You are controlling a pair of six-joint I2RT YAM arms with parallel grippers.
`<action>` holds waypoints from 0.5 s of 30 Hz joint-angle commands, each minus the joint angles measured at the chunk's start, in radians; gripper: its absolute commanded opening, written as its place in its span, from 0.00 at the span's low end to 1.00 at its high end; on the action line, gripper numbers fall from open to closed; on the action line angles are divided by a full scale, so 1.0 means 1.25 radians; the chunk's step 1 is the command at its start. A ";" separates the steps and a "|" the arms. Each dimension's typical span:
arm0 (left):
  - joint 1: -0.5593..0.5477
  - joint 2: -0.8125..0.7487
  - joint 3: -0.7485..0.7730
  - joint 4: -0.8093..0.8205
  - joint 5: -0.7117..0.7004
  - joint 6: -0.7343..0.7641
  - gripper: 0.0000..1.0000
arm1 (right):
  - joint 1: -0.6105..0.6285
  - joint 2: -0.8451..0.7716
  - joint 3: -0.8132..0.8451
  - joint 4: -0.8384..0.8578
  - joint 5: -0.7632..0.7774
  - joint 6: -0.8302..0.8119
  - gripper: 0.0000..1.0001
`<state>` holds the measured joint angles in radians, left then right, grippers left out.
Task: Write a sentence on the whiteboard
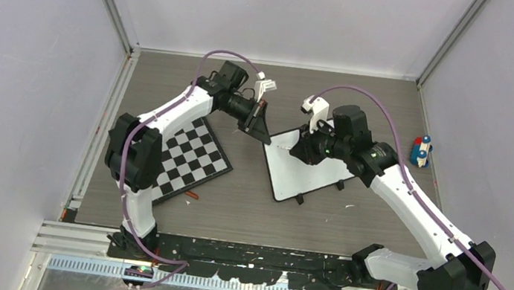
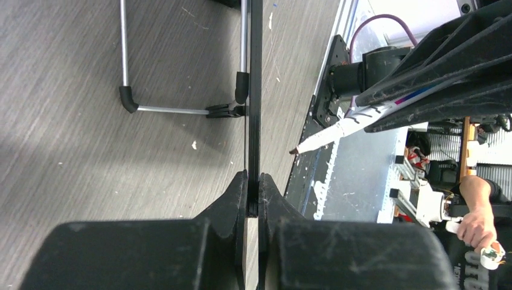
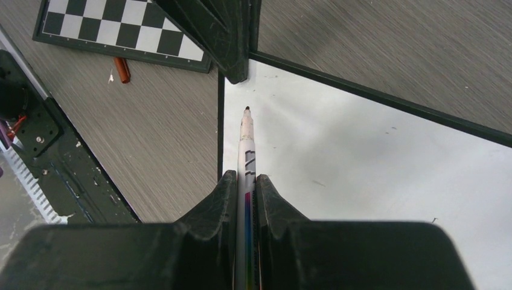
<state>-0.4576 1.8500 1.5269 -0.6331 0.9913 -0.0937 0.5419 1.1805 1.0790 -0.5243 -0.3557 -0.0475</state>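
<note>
The whiteboard (image 1: 308, 173) lies tilted on the table, and its white face (image 3: 362, 157) shows no writing. My left gripper (image 1: 262, 132) is shut on the board's far-left corner. In the left wrist view the board is edge-on as a thin black line (image 2: 254, 90) between my fingers, with the left gripper (image 2: 253, 193) clamped on it. My right gripper (image 1: 300, 151) is shut on a white marker (image 3: 246, 151) and also shows in its own wrist view (image 3: 246, 181). The marker's dark tip points at the board close to that corner. I cannot tell if it touches.
A black-and-white checkerboard (image 1: 192, 159) lies left of the whiteboard, with a red-brown marker cap (image 1: 191, 195) beside its near edge. A small red, white and blue object (image 1: 421, 151) stands at the right wall. The board's wire feet (image 2: 181, 109) show underneath.
</note>
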 commanded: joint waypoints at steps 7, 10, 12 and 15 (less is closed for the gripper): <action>0.005 0.119 0.203 -0.243 0.015 0.207 0.00 | 0.009 -0.023 0.048 -0.004 -0.031 -0.026 0.00; 0.005 0.144 0.233 -0.286 0.021 0.233 0.00 | 0.009 -0.028 0.037 -0.005 0.003 -0.044 0.00; 0.006 0.148 0.237 -0.293 0.026 0.233 0.00 | 0.009 -0.026 0.023 0.015 0.051 -0.053 0.00; 0.004 0.140 0.224 -0.287 0.022 0.230 0.00 | 0.009 -0.024 0.014 0.038 0.098 -0.052 0.00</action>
<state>-0.4534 2.0193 1.7969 -0.9257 1.0260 0.1581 0.5480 1.1843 1.0939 -0.5404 -0.3267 -0.0853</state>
